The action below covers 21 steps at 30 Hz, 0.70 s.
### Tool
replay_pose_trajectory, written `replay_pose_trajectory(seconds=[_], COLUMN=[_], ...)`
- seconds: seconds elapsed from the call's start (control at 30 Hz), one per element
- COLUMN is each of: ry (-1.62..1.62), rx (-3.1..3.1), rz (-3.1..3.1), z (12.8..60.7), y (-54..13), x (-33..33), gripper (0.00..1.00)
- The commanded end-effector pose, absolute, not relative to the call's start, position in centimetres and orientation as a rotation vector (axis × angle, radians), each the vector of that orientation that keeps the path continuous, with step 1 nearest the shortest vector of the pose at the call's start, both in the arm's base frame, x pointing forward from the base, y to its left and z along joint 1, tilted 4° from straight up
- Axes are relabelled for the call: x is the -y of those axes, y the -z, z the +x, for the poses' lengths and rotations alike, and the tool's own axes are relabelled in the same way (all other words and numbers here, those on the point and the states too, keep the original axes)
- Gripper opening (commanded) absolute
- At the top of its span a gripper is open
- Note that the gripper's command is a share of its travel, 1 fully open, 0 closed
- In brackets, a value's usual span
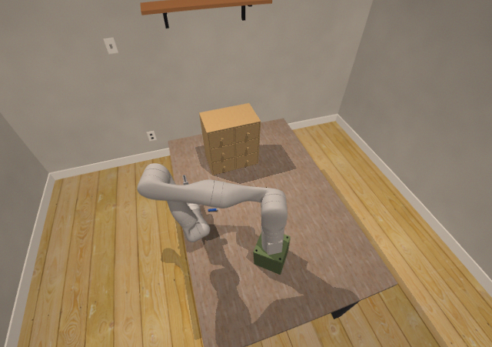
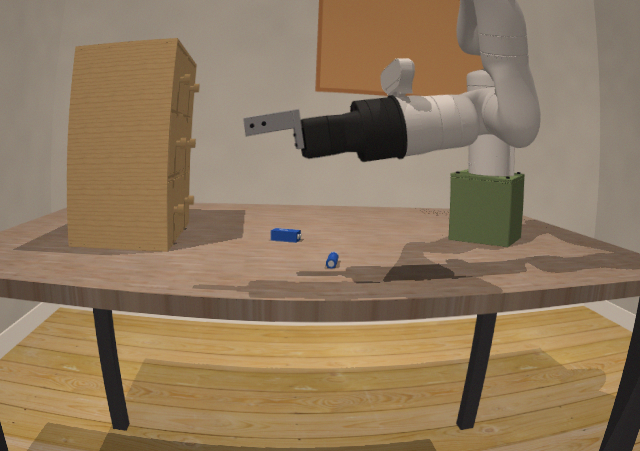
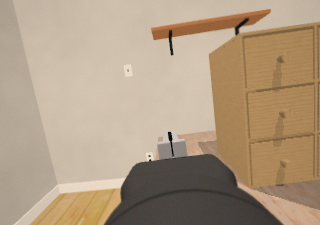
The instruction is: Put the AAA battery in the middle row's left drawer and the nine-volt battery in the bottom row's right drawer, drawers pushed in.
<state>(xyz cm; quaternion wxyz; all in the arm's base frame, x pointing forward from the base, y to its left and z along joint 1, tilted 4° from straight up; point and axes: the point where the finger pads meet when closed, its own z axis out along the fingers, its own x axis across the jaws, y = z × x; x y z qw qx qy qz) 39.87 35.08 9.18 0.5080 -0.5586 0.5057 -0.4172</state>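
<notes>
The small wooden chest (image 2: 129, 144) stands at the far end of the table, and all its drawers look pushed in; it also shows in the overhead view (image 1: 230, 140) and at the right of the wrist view (image 3: 270, 105). The nine-volt battery (image 2: 285, 235), a blue block, lies on the table in front of the chest and is hidden under the arm in the overhead view (image 1: 212, 209). The AAA battery (image 2: 332, 259), a small blue cylinder, lies nearer the table's edge. My gripper (image 2: 253, 124) (image 3: 170, 140) is shut and empty. It is held level, high above the table, pointing to the left of the chest.
The arm's green base (image 2: 485, 207) stands on the table, away from the chest. A wooden shelf (image 1: 205, 3) hangs on the far wall. The table's left edge runs close below the forearm (image 1: 186, 216).
</notes>
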Motion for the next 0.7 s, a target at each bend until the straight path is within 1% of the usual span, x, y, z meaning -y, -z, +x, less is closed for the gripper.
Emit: replay_pose_trajectory(seconds=[0.0, 0.67], ry=[1.004, 0.983], rx=[-1.22, -1.247], rz=[-1.345, -1.377], z=[39.88, 39.66], y=[-9.33, -9.62], x=[-35.1, -35.05], gripper=[0.0, 0.0])
